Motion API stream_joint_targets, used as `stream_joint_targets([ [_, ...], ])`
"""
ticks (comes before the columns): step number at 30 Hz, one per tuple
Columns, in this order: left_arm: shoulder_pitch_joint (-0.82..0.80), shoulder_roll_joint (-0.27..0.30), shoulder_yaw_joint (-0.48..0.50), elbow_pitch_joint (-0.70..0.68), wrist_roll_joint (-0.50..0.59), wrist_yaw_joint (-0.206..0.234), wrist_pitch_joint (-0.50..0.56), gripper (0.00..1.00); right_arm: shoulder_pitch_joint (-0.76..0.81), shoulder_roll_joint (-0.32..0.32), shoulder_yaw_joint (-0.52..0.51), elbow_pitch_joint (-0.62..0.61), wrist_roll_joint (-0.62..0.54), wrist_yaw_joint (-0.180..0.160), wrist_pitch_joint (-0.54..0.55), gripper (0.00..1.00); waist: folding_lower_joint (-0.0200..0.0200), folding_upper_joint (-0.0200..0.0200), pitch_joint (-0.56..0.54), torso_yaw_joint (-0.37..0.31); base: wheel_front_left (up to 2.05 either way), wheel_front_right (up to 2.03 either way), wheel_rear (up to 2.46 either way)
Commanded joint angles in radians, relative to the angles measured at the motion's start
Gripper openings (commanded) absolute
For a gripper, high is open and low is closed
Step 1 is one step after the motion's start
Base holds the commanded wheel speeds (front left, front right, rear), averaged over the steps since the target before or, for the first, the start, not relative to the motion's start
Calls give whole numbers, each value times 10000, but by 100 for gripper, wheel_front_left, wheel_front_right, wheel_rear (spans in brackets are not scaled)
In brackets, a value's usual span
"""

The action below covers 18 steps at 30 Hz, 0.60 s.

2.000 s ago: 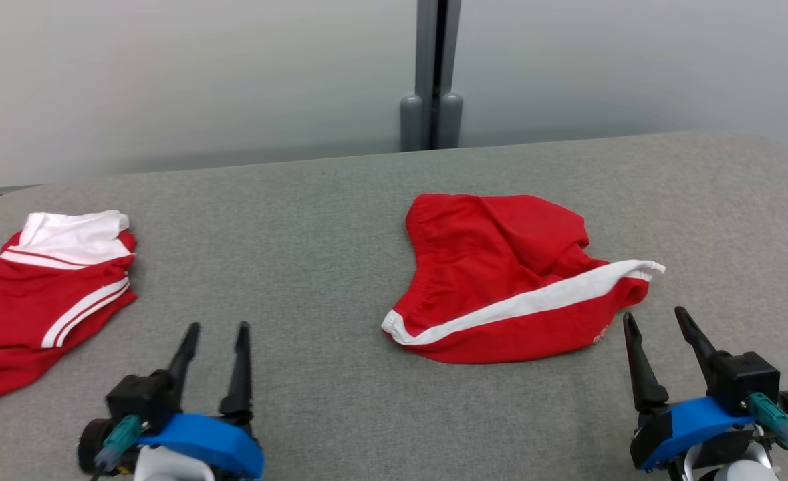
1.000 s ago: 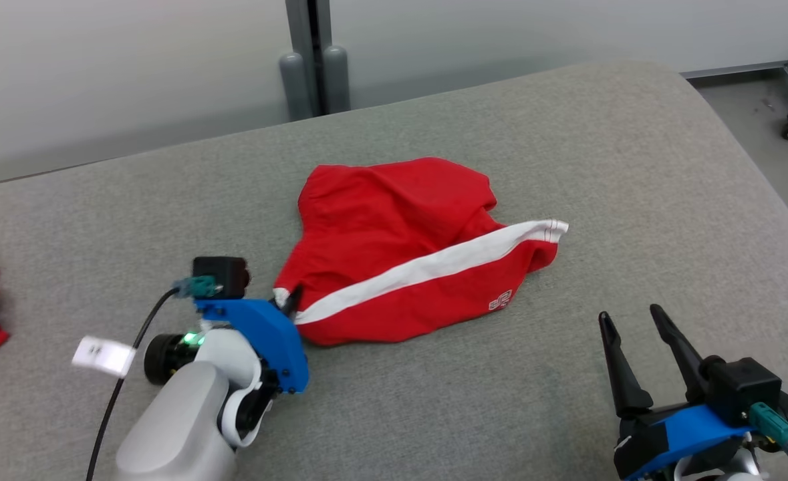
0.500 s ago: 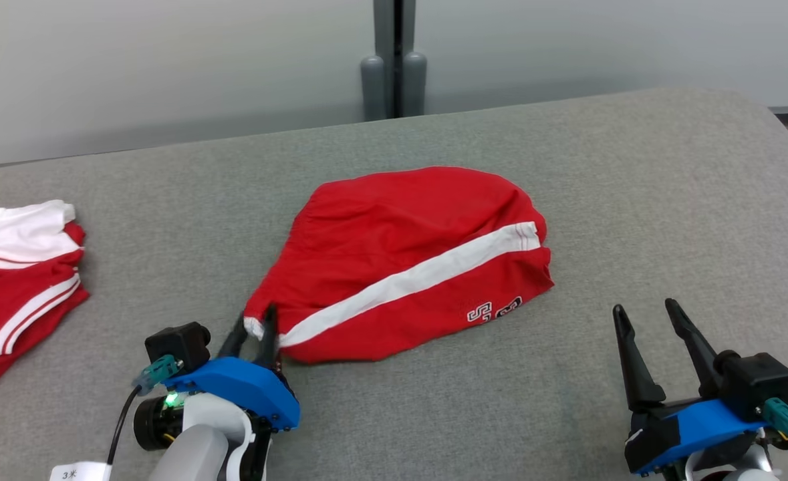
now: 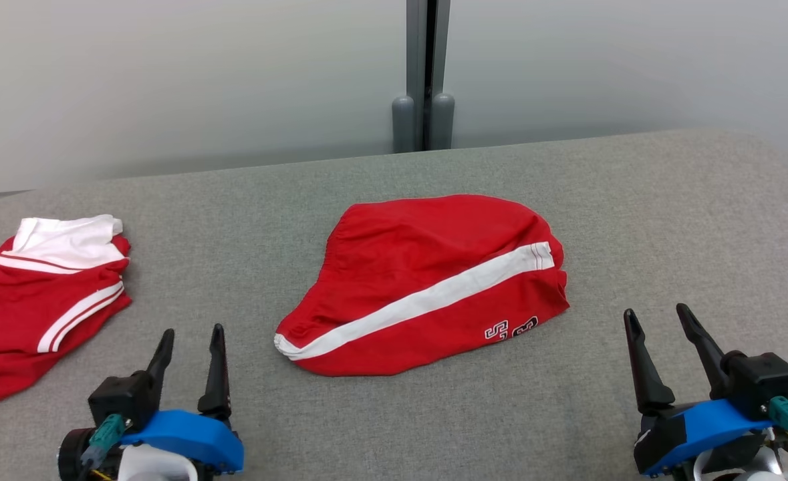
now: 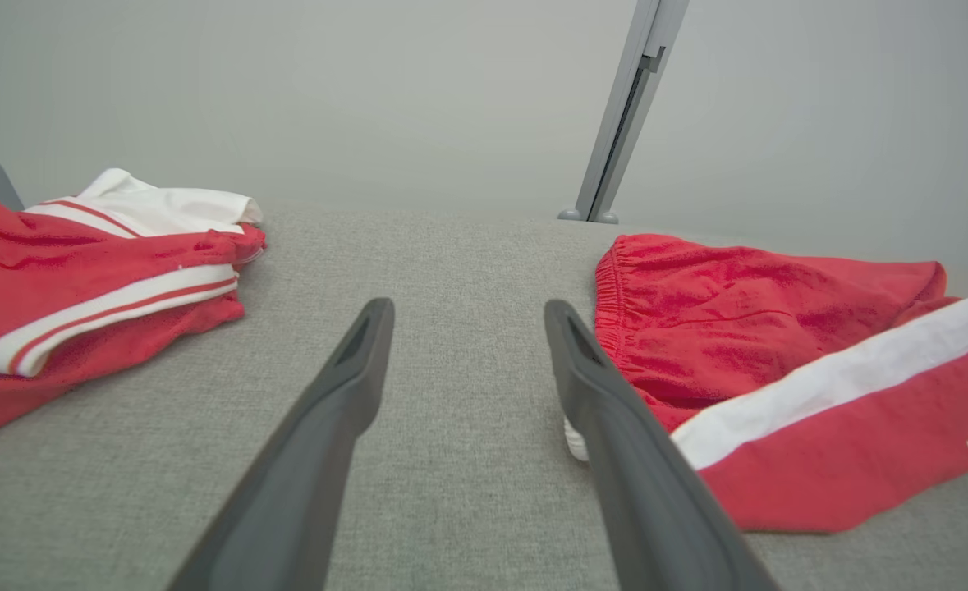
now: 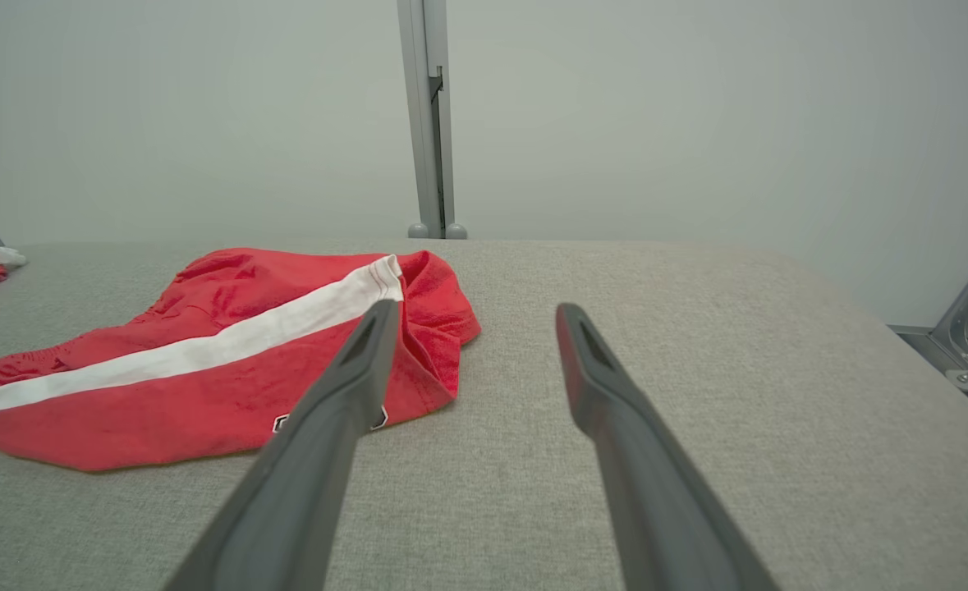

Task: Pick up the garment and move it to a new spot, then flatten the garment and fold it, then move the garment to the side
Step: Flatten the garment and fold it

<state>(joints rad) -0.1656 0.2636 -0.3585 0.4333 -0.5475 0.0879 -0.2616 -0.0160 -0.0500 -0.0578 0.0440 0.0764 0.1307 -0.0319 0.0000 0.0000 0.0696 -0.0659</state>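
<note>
Garment, red cloth shorts with a white side stripe point(image 4: 427, 284): lying rumpled at the middle of the grey fabric-covered table point(image 4: 668, 200), gripped by nothing. Left gripper point(image 4: 190, 332) wide and empty, near the waistband corner; right gripper point(image 4: 654, 310) wide and empty, near the leg hem. Probably at the flattening step: calls for pinching opposite corners and pulling taut. Bare cloth all round the shorts, most to the right; red-and-white jersey point(image 4: 46, 294) well apart at the left; far edge well behind.

Red shorts point(image 4: 427, 280) with white side stripe, mostly flat, mid-table
</note>
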Motion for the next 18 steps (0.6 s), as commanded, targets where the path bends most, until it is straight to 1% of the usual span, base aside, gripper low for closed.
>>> stream_joint_targets([
  [1, 112, 75, 150, -167, 118, 60, -37, 100, 132, -9, -37, 37, -88, 1, 5, 100, 0, 0, -49, 18, 0, 0, 0],
  [4, 721, 69, 589, -667, 419, 157, -39, 100, 205, -9, -54, 147, -91, 1, -9, 100, 0, 0, -187, 103, 0, 0, 0],
  [9, 1170, 2, 970, -999, 656, 16, -44, 100, 252, -9, -11, 365, 39, 1, -84, 100, 0, 0, -296, 212, 0, 0, 0],
  [13, 1192, -58, 1065, -1013, 718, -89, -45, 100, 159, -9, 88, 513, 123, 1, -151, 100, 0, 0, -249, 233, 0, 0, 0],
  [18, 908, -148, 957, -896, 653, -272, -8, 100, -74, -10, 226, 673, 170, 1, -239, 100, 0, 0, -16, 187, 0, 0, 0],
])
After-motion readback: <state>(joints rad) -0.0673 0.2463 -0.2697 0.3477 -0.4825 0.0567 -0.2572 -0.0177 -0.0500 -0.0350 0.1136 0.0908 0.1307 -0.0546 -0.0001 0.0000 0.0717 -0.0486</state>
